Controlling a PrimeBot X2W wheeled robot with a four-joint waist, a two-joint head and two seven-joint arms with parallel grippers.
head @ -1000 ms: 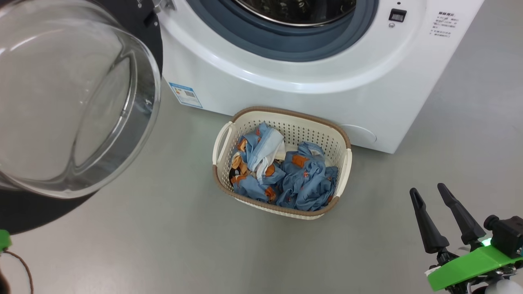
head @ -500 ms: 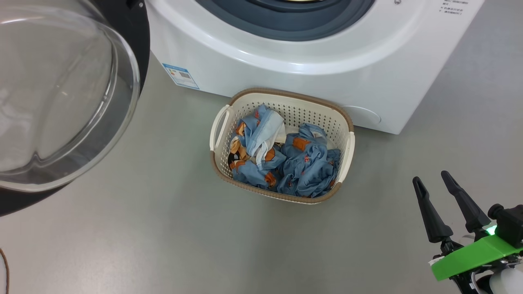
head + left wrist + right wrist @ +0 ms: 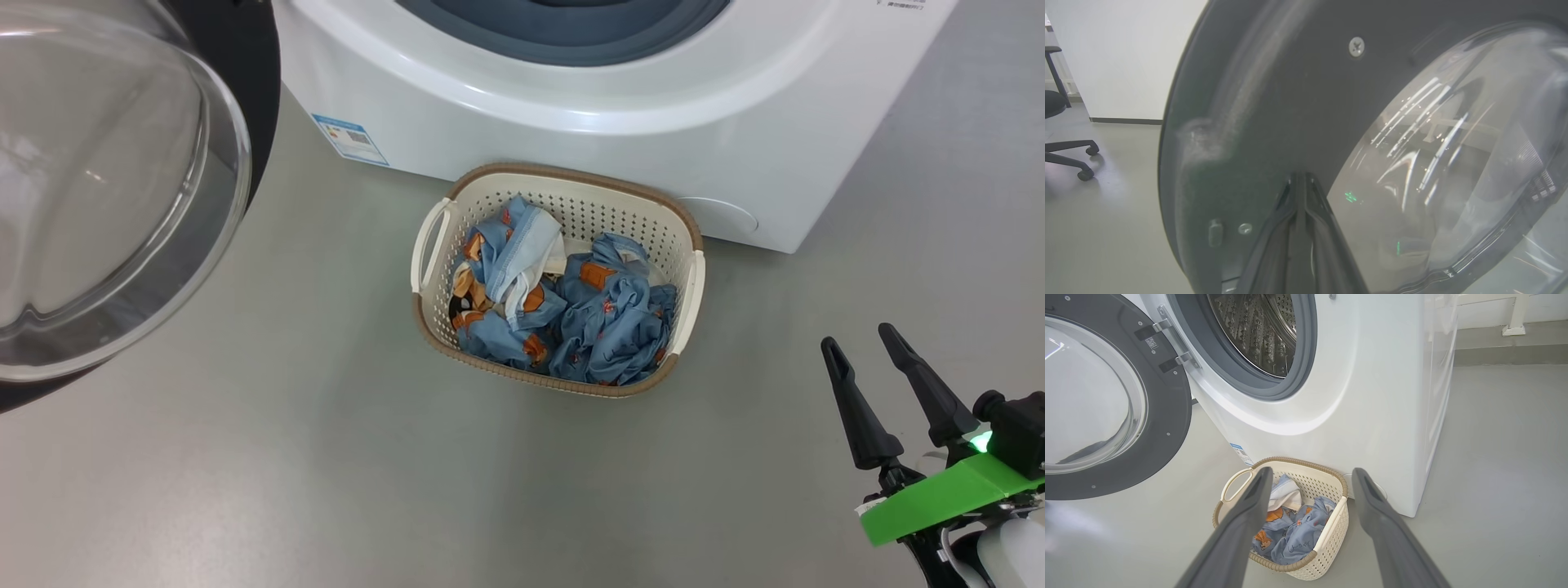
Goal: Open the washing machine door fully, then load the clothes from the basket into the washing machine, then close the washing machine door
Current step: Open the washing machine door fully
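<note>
Two grippers: left gripper (image 3: 1299, 179) pinched shut, tips at round black-rimmed glass washing machine door (image 3: 106, 188), open at upper left; right gripper (image 3: 857, 339) spread wide, empty, lower right. Blue cartoon-print clothes (image 3: 604, 327) in cream perforated basket (image 3: 563, 171), centre, before white washing machine (image 3: 571, 131). Best taken from above, straddling a raised fold.

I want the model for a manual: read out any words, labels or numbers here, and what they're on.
Nothing can be read.
Blue sticker low on the washing machine front: too small.
Dark print on its front, right side: too small, cut off.
Square code label on the door, by the hinge: too small.
</note>
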